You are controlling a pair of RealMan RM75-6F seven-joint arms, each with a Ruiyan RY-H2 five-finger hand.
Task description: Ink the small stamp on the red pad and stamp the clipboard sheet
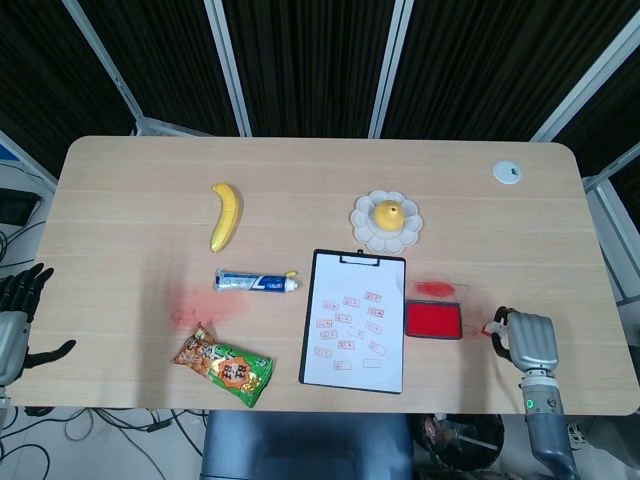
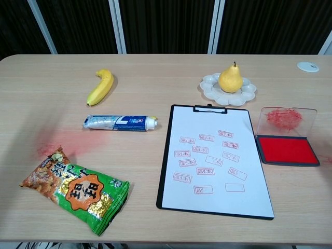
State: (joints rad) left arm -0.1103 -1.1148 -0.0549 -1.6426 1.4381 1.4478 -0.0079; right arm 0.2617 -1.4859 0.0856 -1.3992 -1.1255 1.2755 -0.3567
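Gripping small stamp (image 1: 493,325), right hand (image 1: 530,341) curled.

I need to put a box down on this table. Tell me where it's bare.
Bare wood runs along the far edge behind the yellow banana and the white scalloped plate, and right of the open red ink pad. It is crowded from the green snack bag across the black clipboard.

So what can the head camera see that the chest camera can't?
Only the head view shows the robot's hands: the right hand near the table's right edge and the left hand off the left edge. The chest view shows nothing extra, just closer detail. Both show the clipboard, red pad, pear, banana, toothpaste and snack bag.
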